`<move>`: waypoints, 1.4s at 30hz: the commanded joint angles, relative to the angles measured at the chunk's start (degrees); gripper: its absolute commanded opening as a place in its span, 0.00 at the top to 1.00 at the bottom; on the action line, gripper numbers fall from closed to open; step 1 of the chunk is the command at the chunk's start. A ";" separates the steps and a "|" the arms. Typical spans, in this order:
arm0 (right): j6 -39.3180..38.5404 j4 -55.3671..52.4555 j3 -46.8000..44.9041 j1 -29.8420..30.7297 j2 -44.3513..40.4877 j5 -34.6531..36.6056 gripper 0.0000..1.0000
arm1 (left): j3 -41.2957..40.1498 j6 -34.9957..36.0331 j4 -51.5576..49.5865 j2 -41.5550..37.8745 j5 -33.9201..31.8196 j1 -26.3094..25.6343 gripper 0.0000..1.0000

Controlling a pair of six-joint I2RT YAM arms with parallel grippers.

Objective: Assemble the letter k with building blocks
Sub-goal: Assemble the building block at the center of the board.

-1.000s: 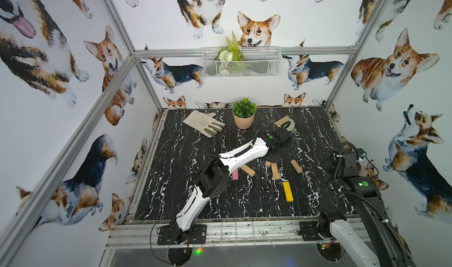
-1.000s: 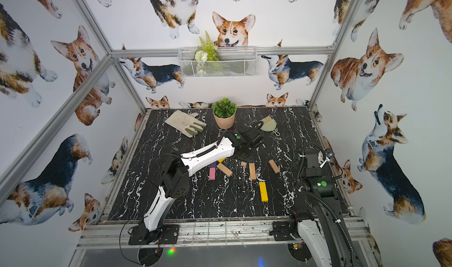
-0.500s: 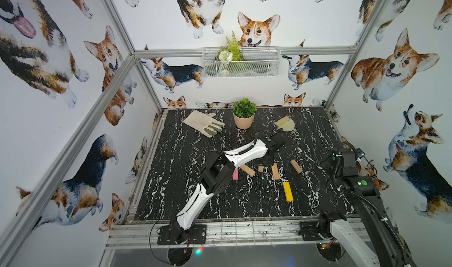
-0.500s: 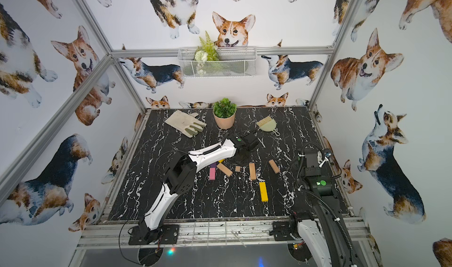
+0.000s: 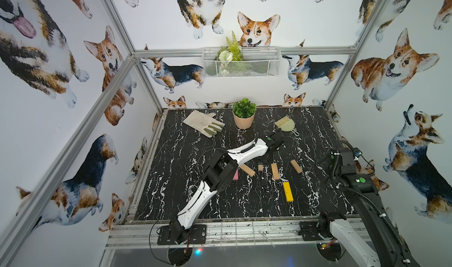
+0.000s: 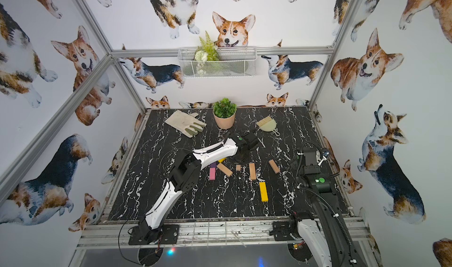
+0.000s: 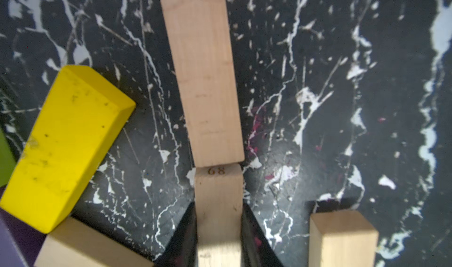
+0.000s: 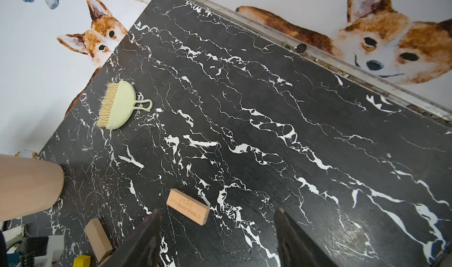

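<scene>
Left end effector (image 7: 219, 219) low on surface (image 7: 342, 82), jaws closed flush on both sides of tan block (image 7: 218, 192). Its end butts against second tan block (image 7: 205, 82) just beyond, likely lining the two up as the K's stem; yellow block (image 7: 66, 143) lies beside, apart. Left arm (image 5: 247, 151) reaches from near rail to mid-surface, forearm about level, wrist dipped down. Right end effector (image 8: 217, 239) has jaws apart and empty, arm folded at the right edge, likely leaving room; spare blocks (image 5: 275, 171) lie loose between the arms.
</scene>
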 commanded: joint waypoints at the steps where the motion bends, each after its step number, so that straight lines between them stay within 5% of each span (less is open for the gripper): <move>1: 0.43 1.61 0.28 -0.02 0.19 -0.28 0.26 | 0.22 -1.61 -1.37 0.66 0.20 0.20 0.65; 7: 0.47 1.60 0.14 -0.02 0.10 -0.14 0.26 | -0.07 -1.75 -0.33 0.98 1.52 0.54 0.64; 16: 0.49 1.20 -0.07 -0.02 -0.34 -0.10 0.26 | -0.42 -3.34 0.27 1.04 2.56 1.34 0.76; 42: 0.77 1.17 -0.51 -0.02 -0.33 -0.35 0.26 | 2.80 -0.96 -1.19 3.67 3.09 1.51 0.69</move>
